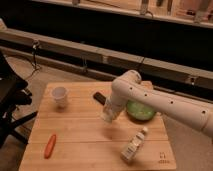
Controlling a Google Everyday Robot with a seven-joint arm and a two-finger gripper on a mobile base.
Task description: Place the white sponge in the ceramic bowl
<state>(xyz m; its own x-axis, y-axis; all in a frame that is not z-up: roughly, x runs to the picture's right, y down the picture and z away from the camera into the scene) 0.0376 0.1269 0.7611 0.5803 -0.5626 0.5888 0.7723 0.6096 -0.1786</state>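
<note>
The ceramic bowl (141, 112), dark outside and green inside, sits on the wooden table (80, 132) at the middle right, partly hidden by my arm. My gripper (110, 115) hangs from the white arm just left of the bowl, a little above the table. Its lower end is a pale blurred mass. I cannot tell the white sponge apart from it, and the sponge shows nowhere else on the table.
A small white cup (60, 96) stands at the back left. A red-orange carrot-like item (50, 145) lies at the front left. A pale labelled bottle (134, 145) lies in front of the bowl. A dark flat object (99, 98) lies behind the gripper. A black chair (10, 100) stands left of the table.
</note>
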